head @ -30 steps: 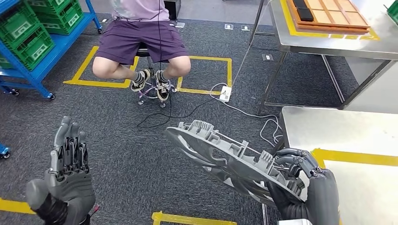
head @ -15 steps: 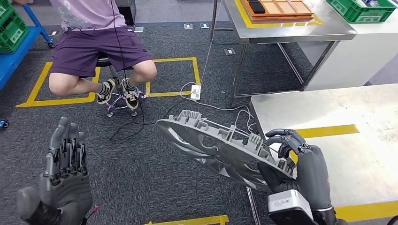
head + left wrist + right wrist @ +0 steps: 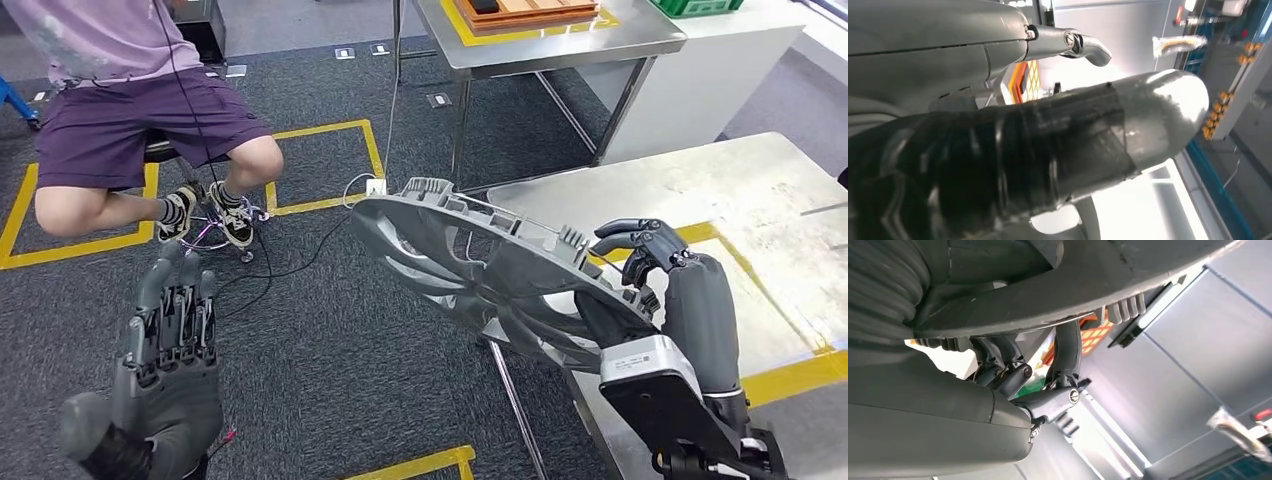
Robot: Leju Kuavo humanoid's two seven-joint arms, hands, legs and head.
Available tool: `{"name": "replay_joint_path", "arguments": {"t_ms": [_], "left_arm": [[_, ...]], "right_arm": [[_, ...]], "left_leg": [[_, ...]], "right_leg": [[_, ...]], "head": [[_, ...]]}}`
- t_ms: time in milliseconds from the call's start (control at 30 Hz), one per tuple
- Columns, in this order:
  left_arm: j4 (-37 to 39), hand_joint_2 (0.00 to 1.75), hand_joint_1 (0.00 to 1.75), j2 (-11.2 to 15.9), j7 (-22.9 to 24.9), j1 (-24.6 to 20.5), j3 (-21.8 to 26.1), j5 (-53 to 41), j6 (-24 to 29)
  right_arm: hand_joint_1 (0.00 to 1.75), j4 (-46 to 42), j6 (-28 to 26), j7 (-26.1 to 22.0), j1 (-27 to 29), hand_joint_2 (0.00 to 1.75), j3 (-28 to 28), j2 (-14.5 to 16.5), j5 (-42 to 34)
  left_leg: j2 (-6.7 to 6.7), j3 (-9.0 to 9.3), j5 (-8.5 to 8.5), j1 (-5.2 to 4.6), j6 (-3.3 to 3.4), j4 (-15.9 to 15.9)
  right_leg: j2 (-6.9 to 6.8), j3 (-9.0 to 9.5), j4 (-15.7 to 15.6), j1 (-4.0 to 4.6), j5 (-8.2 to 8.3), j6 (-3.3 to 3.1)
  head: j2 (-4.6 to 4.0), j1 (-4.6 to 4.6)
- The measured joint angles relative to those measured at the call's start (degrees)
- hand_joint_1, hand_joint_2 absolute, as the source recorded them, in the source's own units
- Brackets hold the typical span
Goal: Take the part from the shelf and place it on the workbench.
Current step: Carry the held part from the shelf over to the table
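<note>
Just beyond the right hand (image 3: pixel 640 270), which clasps the large grey ribbed plastic disc-shaped part (image 3: pixel 490 275) by its rim, lies the steel worktop (image 3: pixel 760 200); carry it fully over, level, before lowering, left hand (image 3: pixel 170 370) spread empty.

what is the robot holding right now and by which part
The right hand grips the round grey ribbed plastic part by its near rim. The left hand holds nothing, fingers extended.
</note>
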Motion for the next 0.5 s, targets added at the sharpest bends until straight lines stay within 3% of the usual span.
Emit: {"name": "replay_joint_path", "arguments": {"t_ms": [33, 100, 167, 200, 233, 267, 333, 367, 433, 500], "left_arm": [[0.0, 0.0, 0.0, 0.0, -0.1, -0.1, 0.0, 0.0, -0.2], [0.1, 0.0, 0.0, -0.1, -0.3, -0.2, 0.1, 0.3, -0.8], [0.4, 0.0, 0.0, -0.2, -0.7, -0.2, 0.1, 0.8, -1.8], [0.6, 0.0, 0.0, -0.2, -0.9, -0.2, 0.1, 1.1, -2.4], [0.7, 0.0, 0.0, -0.2, -1.1, -0.2, 0.2, 1.4, -2.9], [0.9, 0.0, 0.0, -0.3, -1.3, -0.3, 0.2, 1.7, -3.5], [1.2, 0.0, 0.0, -0.5, -1.6, -0.5, 0.3, 2.4, -4.6], [1.3, 0.0, 0.0, -0.7, -1.8, -0.7, 0.3, 2.7, -5.2], [1.6, 0.0, 0.0, -1.0, -2.0, -1.1, 0.4, 3.3, -6.2], [1.8, 0.0, 0.0, -1.4, -2.1, -1.5, 0.6, 3.7, -7.1]], "right_arm": [[1.75, 0.1, 0.1, 0.1, -0.3, 1.75, 0.0, 0.0, -0.1], [1.75, 0.5, 0.5, 0.6, -1.3, 1.75, 0.0, -0.1, -0.6], [1.75, 1.1, 1.2, 1.6, -2.9, 1.75, 0.1, -0.1, -1.4], [1.75, 1.6, 1.6, 2.1, -3.8, 1.75, 0.1, -0.1, -1.8], [1.75, 2.1, 2.0, 2.6, -4.7, 1.75, 0.2, -0.1, -2.3], [1.75, 2.7, 2.3, 3.0, -5.6, 1.75, 0.3, -0.1, -2.8], [1.75, 4.0, 2.7, 3.6, -7.5, 1.75, 0.4, -0.1, -3.8], [1.75, 4.9, 2.8, 3.8, -8.4, 1.75, 0.4, 0.0, -4.3], [1.75, 6.6, 2.8, 3.9, -10.0, 1.75, 0.5, 0.0, -5.2], [1.75, 8.5, 2.6, 3.9, -11.1, 1.75, 0.6, 0.1, -6.2]], "left_leg": [[-1.33, -0.35, -0.51, 0.1, -0.28, 0.8], [-4.93, -2.91, -2.78, 0.39, -0.77, 5.8], [-6.3, -7.09, -4.99, 0.54, -1.13, 12.9], [-6.4, -8.52, -4.91, 0.59, -1.23, 14.8], [-6.46, -8.99, -3.77, 0.66, -1.29, 14.6], [-6.71, -8.24, -1.73, 0.79, -1.32, 12.1], [-8.77, -5.2, 1.81, 1.26, -1.43, 4.7], [-9.93, -3.81, 2.59, 1.4, -1.35, 2.1], [-10.94, -2.75, 2.43, 1.3, -0.9, 0.6], [-9.81, -2.5, 2.73, 1.14, -0.12, 0.2]], "right_leg": [[0.63, 0.37, -0.5, -0.24, 0.25, -0.22], [1.88, 0.83, -1.1, -0.62, 0.5, -0.52], [3.41, 0.83, -1.0, -0.73, 0.43, -0.69], [4.24, 0.83, -0.9, -0.75, 0.37, -0.7], [5.12, 0.82, -0.8, -0.8, 0.28, -0.63], [5.97, 0.83, -0.5, -0.88, 0.14, -0.49], [7.59, 0.67, 0.1, -1.04, -0.31, 0.04], [8.29, 0.46, 0.5, -1.16, -0.47, 0.4], [9.46, -0.14, 0.6, -1.47, -0.42, 1.24], [9.96, -0.71, 0.6, -1.79, -0.27, 1.98]], "head": [[0.0, -0.15], [0.0, -0.78], [0.0, -1.43], [0.01, -1.66], [0.01, -1.82], [0.01, -1.94], [0.0, -2.22], [0.01, -2.29], [0.01, -2.31], [0.01, -2.22]]}}
